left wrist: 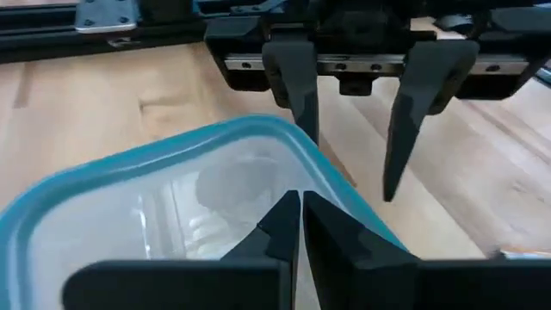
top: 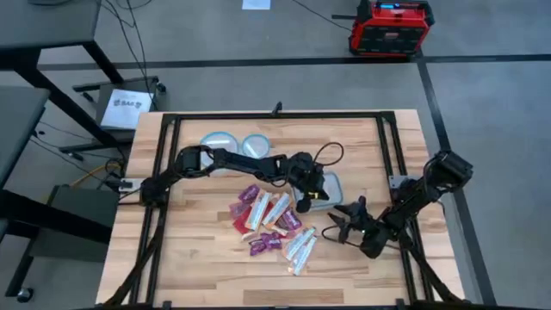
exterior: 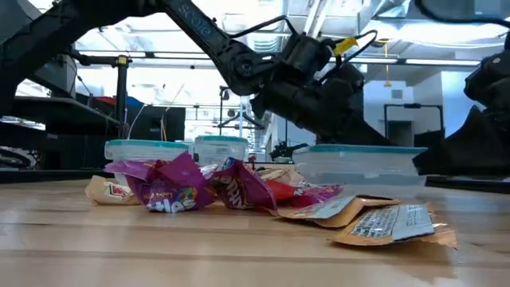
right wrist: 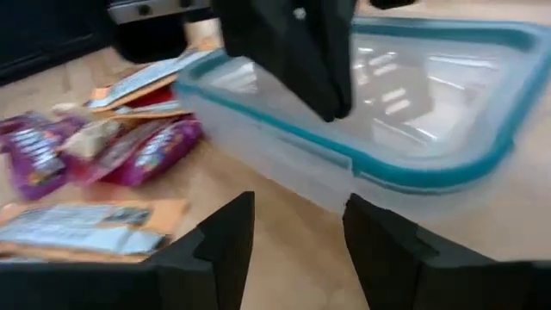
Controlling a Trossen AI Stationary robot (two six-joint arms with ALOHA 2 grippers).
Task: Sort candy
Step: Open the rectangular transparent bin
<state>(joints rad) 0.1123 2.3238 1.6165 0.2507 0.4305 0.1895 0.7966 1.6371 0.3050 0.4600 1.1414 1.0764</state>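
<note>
The candy [top: 271, 224] lies in a loose pile on the wooden table's middle: magenta and red packets [exterior: 171, 191], orange-white bars [right wrist: 86, 228] and pale wrappers. Right of the pile stands a clear rectangular blue-rimmed container [top: 331, 185]. My left gripper [left wrist: 300, 207] is shut and hovers over the container's rim [left wrist: 284, 138], with nothing showing between its fingers. My right gripper [right wrist: 297, 228] is open, low over the table at the container's near side, pointing toward the container [right wrist: 430, 103] and the left gripper [right wrist: 323, 95].
Two round blue-rimmed containers [top: 218, 140] [top: 256, 145] stand at the table's far side, behind the left arm. A black frame rail [top: 275, 114] runs around the table. There is bare wood along the near edge [top: 258, 284] and at the left.
</note>
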